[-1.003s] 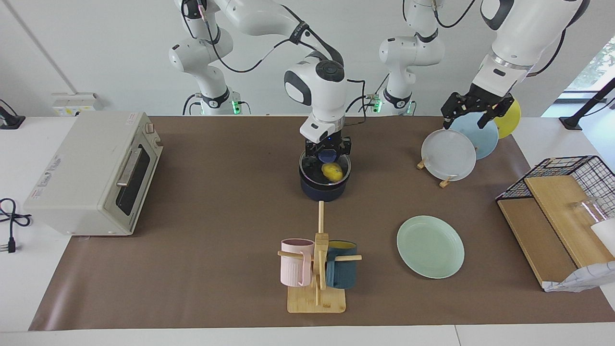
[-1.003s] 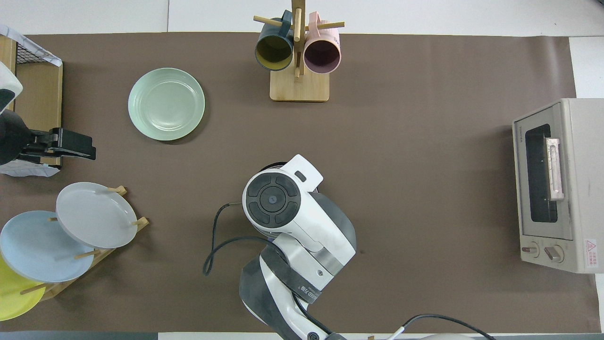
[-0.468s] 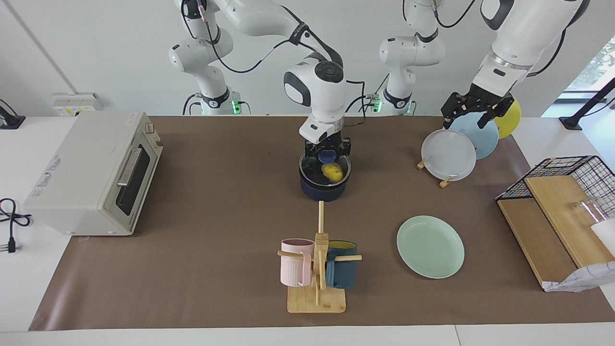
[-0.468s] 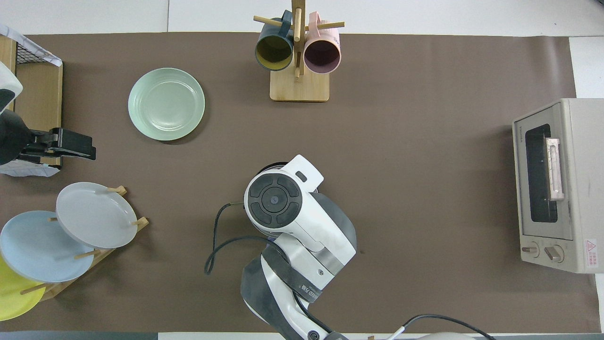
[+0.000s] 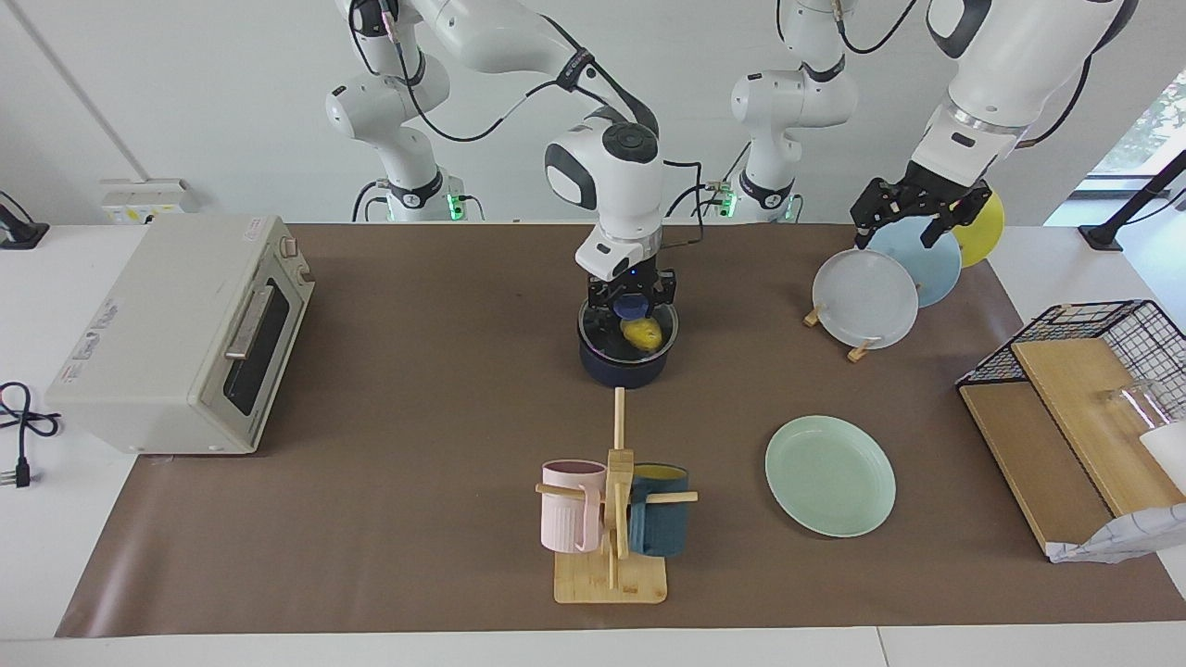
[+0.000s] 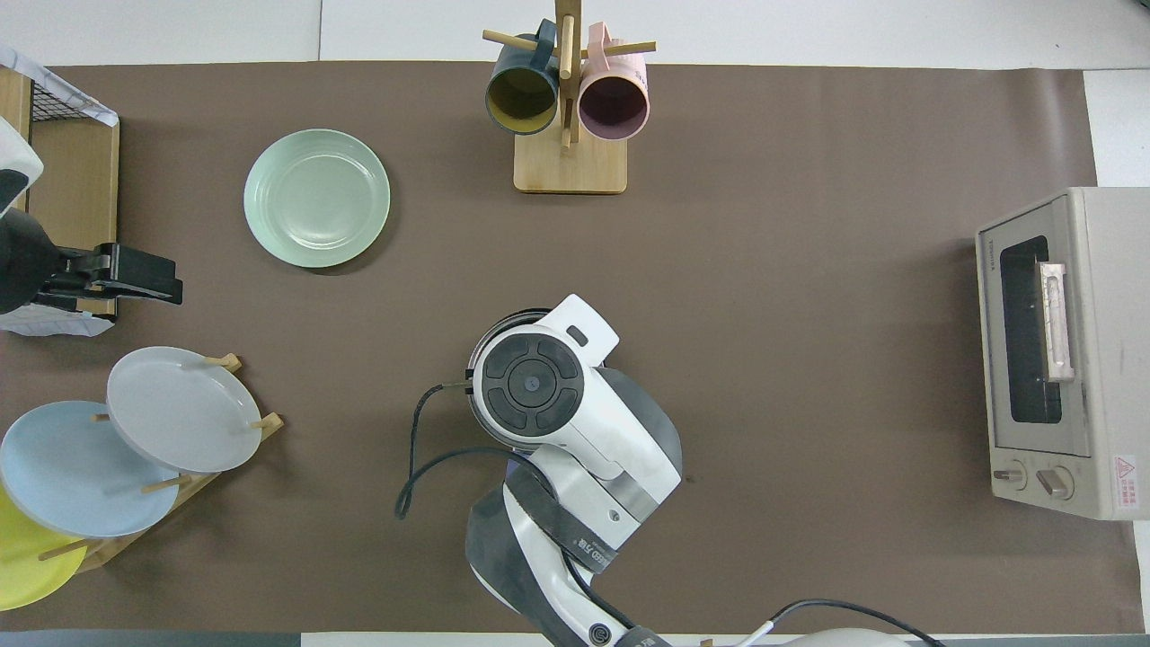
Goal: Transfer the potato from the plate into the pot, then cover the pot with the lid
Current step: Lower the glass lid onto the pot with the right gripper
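The dark blue pot (image 5: 621, 369) stands mid-table, and a sliver of its rim shows in the overhead view (image 6: 490, 334). The yellow potato (image 5: 641, 333) lies inside it. The glass lid (image 5: 600, 326) rests on the pot. My right gripper (image 5: 632, 295) is open, its fingers standing either side of the lid's blue knob (image 5: 632, 306). In the overhead view the right wrist hides it. The mint-green plate (image 5: 830, 475) lies bare, farther from the robots, toward the left arm's end (image 6: 316, 198). My left gripper (image 5: 903, 227) (image 6: 148, 277) waits open over the upright plates.
A wooden mug rack (image 5: 611, 519) with a pink and a dark blue mug stands farther from the robots than the pot. A toaster oven (image 5: 176, 333) sits at the right arm's end. A rack of upright plates (image 5: 866, 298) and a wire basket (image 5: 1103, 324) stand at the left arm's end.
The right wrist has shifted slightly over the pot, so more of the pot's rim shows from above. The lid, pot and potato stay put. The left arm has not moved.
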Controlling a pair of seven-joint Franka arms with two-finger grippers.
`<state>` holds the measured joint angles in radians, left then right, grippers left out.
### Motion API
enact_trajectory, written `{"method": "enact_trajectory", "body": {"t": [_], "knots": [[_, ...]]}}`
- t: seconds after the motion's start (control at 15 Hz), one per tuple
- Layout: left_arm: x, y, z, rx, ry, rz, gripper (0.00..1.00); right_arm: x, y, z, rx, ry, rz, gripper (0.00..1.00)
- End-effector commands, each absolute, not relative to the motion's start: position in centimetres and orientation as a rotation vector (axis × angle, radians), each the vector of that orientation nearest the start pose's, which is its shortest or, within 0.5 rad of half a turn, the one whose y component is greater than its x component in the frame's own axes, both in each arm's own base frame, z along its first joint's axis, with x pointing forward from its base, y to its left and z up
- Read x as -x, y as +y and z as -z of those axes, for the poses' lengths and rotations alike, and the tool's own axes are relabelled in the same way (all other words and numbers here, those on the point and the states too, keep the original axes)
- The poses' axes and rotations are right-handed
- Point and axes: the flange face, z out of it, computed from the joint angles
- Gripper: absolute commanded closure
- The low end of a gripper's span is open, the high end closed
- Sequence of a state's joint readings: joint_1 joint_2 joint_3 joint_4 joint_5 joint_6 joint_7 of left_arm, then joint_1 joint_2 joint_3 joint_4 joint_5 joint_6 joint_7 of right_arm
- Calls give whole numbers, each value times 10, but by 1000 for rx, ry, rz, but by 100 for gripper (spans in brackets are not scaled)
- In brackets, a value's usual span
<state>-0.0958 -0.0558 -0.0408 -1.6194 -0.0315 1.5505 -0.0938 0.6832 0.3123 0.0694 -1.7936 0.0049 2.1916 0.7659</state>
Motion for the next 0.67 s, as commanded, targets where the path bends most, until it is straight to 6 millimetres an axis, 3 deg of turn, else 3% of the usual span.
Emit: {"method": "enact_trajectory", "body": {"t": [0.0, 0.27, 0.47, 0.6], "knots": [[-526, -72, -635, 3148, 78, -38, 0, -469, 435, -379, 3061, 34, 84, 38], [-526, -72, -635, 3148, 78, -38, 0, -469, 434, -378, 3067, 18, 84, 38], [-526, -72, -635, 3148, 78, -38, 0, -469, 434, -378, 3068, 11, 91, 47], [-526, -72, -635, 3148, 78, -38, 0, -468, 435, -378, 3069, 6, 94, 47]]}}
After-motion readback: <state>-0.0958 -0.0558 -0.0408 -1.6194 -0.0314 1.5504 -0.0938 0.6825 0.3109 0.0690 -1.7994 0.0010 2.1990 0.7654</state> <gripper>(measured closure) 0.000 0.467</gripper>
